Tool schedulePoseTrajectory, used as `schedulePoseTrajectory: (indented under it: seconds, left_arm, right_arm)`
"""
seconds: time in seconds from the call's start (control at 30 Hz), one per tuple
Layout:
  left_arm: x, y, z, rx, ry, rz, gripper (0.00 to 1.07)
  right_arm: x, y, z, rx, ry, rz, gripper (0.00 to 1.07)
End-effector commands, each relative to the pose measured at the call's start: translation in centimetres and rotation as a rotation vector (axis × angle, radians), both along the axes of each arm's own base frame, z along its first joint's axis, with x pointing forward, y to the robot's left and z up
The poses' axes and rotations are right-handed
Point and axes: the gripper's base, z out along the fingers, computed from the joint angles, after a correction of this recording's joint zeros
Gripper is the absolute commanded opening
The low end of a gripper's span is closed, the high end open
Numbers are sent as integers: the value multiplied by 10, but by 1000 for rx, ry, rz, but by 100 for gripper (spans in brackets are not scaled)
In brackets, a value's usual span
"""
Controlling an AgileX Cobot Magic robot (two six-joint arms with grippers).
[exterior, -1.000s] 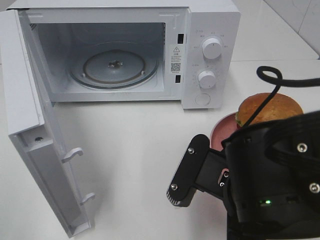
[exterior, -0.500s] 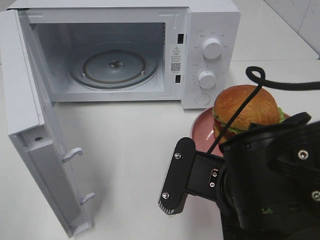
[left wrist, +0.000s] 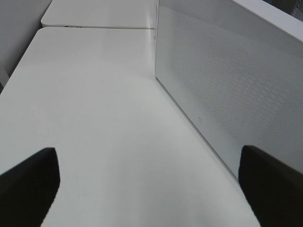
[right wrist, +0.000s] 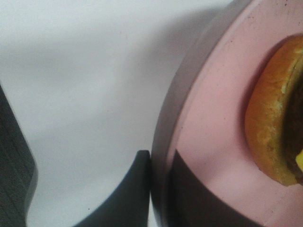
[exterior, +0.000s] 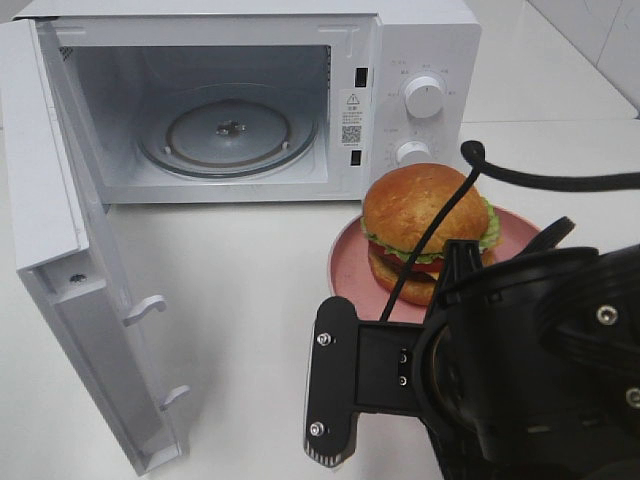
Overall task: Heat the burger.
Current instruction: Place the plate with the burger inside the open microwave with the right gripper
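The burger [exterior: 425, 215] sits on a pink plate [exterior: 345, 265] just in front of the microwave's [exterior: 420, 40] dials [exterior: 424, 97]; the right jaws clamp the plate's rim. The left jaws stand wide apart beside the microwave's open door [exterior: 50, 200].

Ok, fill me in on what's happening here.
The right gripper is shut on the rim of the pink plate that carries the burger, just in front of the microwave. Its door stands open and the glass turntable is bare. The left gripper is open, holding nothing, beside the door.
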Motion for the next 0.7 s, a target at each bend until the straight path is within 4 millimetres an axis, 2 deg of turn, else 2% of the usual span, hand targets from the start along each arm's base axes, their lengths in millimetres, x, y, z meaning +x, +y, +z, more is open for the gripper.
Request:
schedulePoseTrajectory:
  seconds: [0.03,0.4,0.47,0.7]
  left_arm:
    - [-2,0,0,-8,-25,0,98]
    - [-2,0,0,-8,-25,0,98]
    - [-2,0,0,-8,-25,0,98]
    - [-2,0,0,-8,-25,0,98]
  right_arm:
    - [3,4,5,-35,-28,155,0]
    - [9,7,4,10,-11,220,0]
    - [19,2,4,-11,-2,246,0]
    - [32,-1,3,-26,16,361,0]
